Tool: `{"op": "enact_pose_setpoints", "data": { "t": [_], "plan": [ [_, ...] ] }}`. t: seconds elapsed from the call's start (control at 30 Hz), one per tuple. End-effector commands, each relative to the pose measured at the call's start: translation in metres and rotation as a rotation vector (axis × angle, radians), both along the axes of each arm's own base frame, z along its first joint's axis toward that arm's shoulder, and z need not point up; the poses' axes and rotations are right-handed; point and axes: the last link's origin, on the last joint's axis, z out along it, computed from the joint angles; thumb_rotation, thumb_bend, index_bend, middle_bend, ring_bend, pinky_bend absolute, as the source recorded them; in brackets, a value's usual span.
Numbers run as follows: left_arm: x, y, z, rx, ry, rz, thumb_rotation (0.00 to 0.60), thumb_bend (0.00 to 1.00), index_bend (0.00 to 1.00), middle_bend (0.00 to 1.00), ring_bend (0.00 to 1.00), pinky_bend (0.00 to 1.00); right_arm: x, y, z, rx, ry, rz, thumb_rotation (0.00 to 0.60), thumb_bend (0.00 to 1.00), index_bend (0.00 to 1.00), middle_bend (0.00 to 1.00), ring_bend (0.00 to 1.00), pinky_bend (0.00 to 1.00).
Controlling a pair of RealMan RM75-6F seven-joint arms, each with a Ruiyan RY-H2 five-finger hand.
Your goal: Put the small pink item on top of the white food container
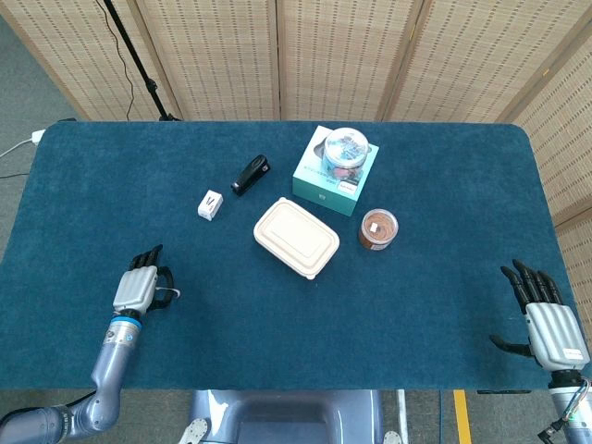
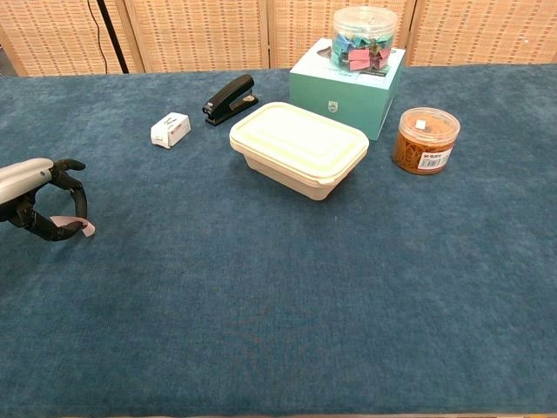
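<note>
Already the left robot hand (image 2: 35,198) pinches the pink item (image 2: 71,226); the container (image 2: 298,148) lies well off to its right, farther forward.

Toward worktop's far edge: black stapler (image 1: 250,175), white box (image 1: 211,204), teal box (image 1: 337,171) bearing clip-filled jar (image 1: 346,152); orange tub (image 1: 377,228) alongside.

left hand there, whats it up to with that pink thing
The left hand has its fingers curled around the small pink item near the table's left edge, pinching it just off the cloth. The white food container sits closed in the middle of the table with nothing on its lid, so the item has yet to be carried over. The right hand rests open at the far right edge, holding nothing.
</note>
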Motion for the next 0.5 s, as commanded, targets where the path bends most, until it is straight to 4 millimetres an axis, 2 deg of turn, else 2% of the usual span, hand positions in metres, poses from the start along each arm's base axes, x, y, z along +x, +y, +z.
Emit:
{"op": "enact_pose_setpoints", "data": {
  "t": [0.03, 0.27, 0.33, 0.43, 0.5],
  "plan": [
    [0.009, -0.001, 0.014, 0.028, 0.001, -0.046, 0.6, 0.44, 0.6, 0.0, 0.0, 0.0, 0.0, 0.0, 0.0, 0.002, 0.001, -0.001, 0.6, 0.0, 0.0, 0.0, 0.0, 0.0],
    [0.047, 0.009, 0.049, 0.064, 0.094, -0.195, 0.6, 0.44, 0.6, 0.0, 0.0, 0.0, -0.001, -0.002, -0.001, 0.003, 0.003, -0.005, 0.6, 0.0, 0.0, 0.0, 0.0, 0.0],
    [0.075, 0.018, 0.06, 0.067, 0.15, -0.293, 0.6, 0.44, 0.6, 0.0, 0.0, 0.0, -0.003, -0.004, -0.002, 0.004, 0.008, -0.013, 0.6, 0.0, 0.0, 0.0, 0.0, 0.0],
    [0.1, 0.031, 0.065, 0.048, 0.2, -0.346, 0.6, 0.45, 0.6, 0.0, 0.0, 0.0, -0.004, -0.006, -0.004, 0.008, 0.003, -0.022, 0.6, 0.0, 0.0, 0.0, 0.0, 0.0],
    [0.108, 0.036, 0.064, 0.043, 0.225, -0.363, 0.6, 0.45, 0.61, 0.0, 0.0, 0.0, -0.004, -0.006, -0.003, 0.008, 0.0, -0.023, 0.6, 0.0, 0.0, 0.0, 0.0, 0.0]
  ]
}}
